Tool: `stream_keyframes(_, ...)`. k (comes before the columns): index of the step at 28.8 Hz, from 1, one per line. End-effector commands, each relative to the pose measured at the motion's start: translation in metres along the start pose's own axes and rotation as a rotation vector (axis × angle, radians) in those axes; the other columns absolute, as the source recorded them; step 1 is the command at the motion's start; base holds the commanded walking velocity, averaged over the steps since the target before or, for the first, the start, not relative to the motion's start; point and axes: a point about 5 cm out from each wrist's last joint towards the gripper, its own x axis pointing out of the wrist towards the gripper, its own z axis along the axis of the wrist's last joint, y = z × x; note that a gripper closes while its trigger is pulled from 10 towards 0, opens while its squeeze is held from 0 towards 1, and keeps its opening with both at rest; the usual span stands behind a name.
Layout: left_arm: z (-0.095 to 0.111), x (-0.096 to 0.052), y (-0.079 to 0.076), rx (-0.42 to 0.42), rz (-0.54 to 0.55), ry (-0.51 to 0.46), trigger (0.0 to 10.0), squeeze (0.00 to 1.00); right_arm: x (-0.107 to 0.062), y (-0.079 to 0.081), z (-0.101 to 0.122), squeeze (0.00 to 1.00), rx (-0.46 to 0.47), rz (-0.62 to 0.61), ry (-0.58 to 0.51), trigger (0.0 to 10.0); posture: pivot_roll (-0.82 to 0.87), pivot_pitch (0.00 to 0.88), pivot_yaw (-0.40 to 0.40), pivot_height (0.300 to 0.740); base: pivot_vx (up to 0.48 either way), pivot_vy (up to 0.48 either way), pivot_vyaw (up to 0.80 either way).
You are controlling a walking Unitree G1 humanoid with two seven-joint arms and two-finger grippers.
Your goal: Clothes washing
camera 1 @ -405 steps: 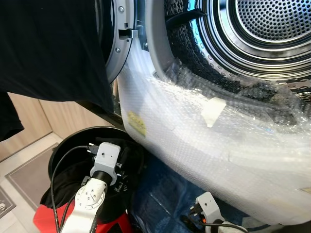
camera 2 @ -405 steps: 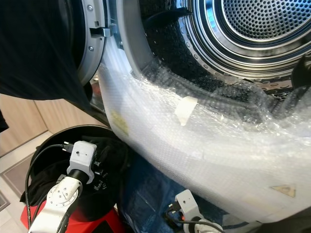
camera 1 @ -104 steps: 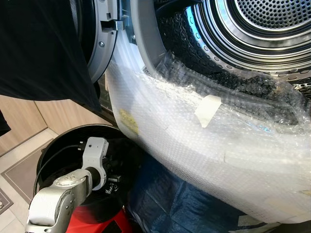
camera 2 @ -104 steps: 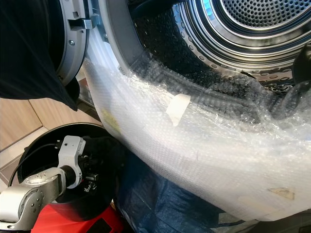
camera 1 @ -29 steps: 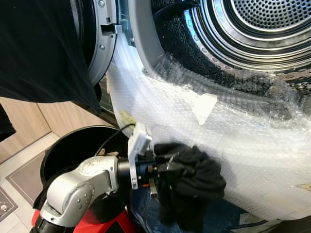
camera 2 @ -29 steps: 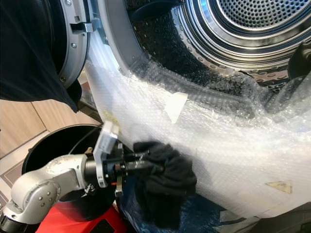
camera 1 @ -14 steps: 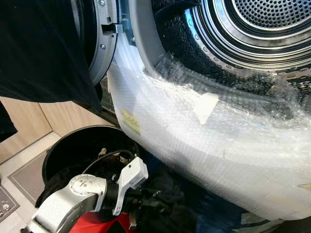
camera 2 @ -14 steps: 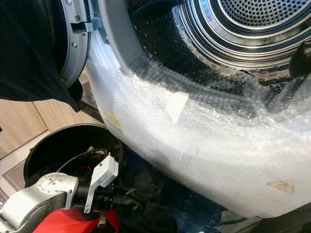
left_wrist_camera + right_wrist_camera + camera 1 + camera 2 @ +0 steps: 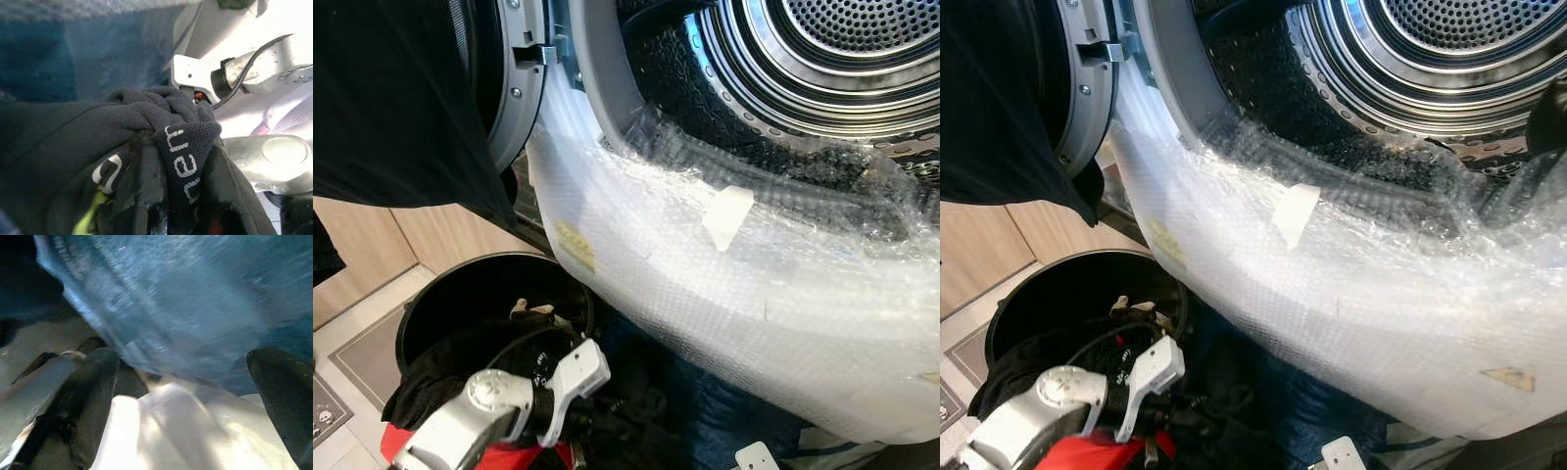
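My left gripper is low in front of the washing machine, pointing right, past the black bin. It is shut on a black garment with white lettering, which bunches over its fingers and hides the tips. The garment rests against blue jeans lying under the machine's front. The open steel drum is above right. My right gripper is open, its fingers wide apart under the blue denim. A corner of its wrist peeks in at the bottom edge.
Bubble wrap with a taped patch covers the machine's front below the drum opening. A dark cloth hangs over the open door at upper left. The bin holds more dark clothes. Something red sits under my left arm.
A second ago my left gripper held the black garment up against the bubble wrap; it has since dropped low beside the bin with it. The right wrist has come into view at the bottom.
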Motion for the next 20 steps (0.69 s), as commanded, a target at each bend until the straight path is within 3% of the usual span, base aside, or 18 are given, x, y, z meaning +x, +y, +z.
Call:
stream_keyframes(1, 0.007, 0.000, -0.002, 0.062, -0.001, -0.022, 0.0, 0.00, -0.003, 0.002, -0.004, 0.00, -0.019, 0.082, -0.052, 10.0, 0.11, 0.090, -0.055, 0.740, 0.000, 0.000, 0.00)
stream_keyframes(3, 0.006, 0.000, -0.002, 0.062, 0.003, -0.021, 0.0, 0.00, -0.004, 0.002, -0.005, 0.00, -0.027, 0.099, -0.064, 10.0, 0.11, 0.090, -0.055, 0.740, 0.000, 0.000, 0.00)
stream_keyframes(5, 0.005, -0.005, 0.003, 0.078, 0.040, -0.011, 0.0, 0.00, -0.009, -0.005, -0.018, 0.00, -0.148, 0.136, -0.055, 10.0, 0.10, 0.082, -0.049, 0.740, 0.000, 0.000, 0.00)
stream_keyframes(6, 0.005, -0.006, 0.003, 0.079, 0.042, -0.014, 0.0, 0.00, -0.010, -0.006, -0.019, 0.00, -0.160, 0.147, -0.061, 10.0, 0.10, 0.082, -0.049, 0.740, 0.000, 0.000, 0.00)
stream_keyframes(10, 0.008, -0.008, 0.000, 0.072, 0.005, -0.028, 0.0, 0.00, -0.014, -0.014, -0.010, 0.00, -0.009, 0.207, -0.159, 10.0, 0.09, 0.073, -0.043, 0.740, 0.000, 0.000, 0.00)
stream_keyframes(11, 0.008, -0.008, 0.000, 0.071, 0.007, -0.027, 0.0, 0.00, -0.016, -0.017, -0.008, 0.53, -0.003, 0.240, -0.179, 10.0, 0.08, 0.064, -0.035, 0.740, 0.000, 0.000, 0.00)
stream_keyframes(12, 0.008, -0.008, 0.000, 0.071, 0.007, -0.027, 0.0, 0.00, -0.016, -0.017, -0.008, 0.53, -0.003, 0.240, -0.179, 10.0, 0.08, 0.064, -0.035, 0.740, 0.000, 0.000, 0.00)
stream_keyframes(13, 0.008, -0.008, 0.001, 0.068, 0.014, -0.027, 0.0, 0.00, -0.018, -0.017, -0.008, 0.81, -0.012, 0.281, -0.197, 10.0, 0.07, 0.061, -0.033, 0.740, 0.000, 0.000, 0.00)
stream_keyframes(14, 0.007, -0.007, 0.001, 0.067, 0.021, -0.027, 0.0, 0.00, -0.019, -0.018, -0.008, 1.00, -0.023, 0.309, -0.206, 10.0, 0.07, 0.057, -0.033, 0.740, 0.000, 0.000, 0.00)
stream_keyframes(16, 0.007, -0.007, 0.001, 0.065, 0.020, -0.027, 0.0, 0.00, -0.021, -0.017, -0.009, 1.00, -0.021, 0.342, -0.220, 10.0, 0.07, 0.057, -0.033, 0.740, 0.000, 0.000, 0.00)
stream_keyframes(20, 0.006, -0.002, -0.002, 0.060, 0.003, -0.024, 0.0, 0.00, -0.032, -0.020, -0.006, 1.00, 0.150, 0.515, -0.332, 10.0, 0.07, 0.045, -0.038, 0.740, 0.000, 0.000, 0.00)
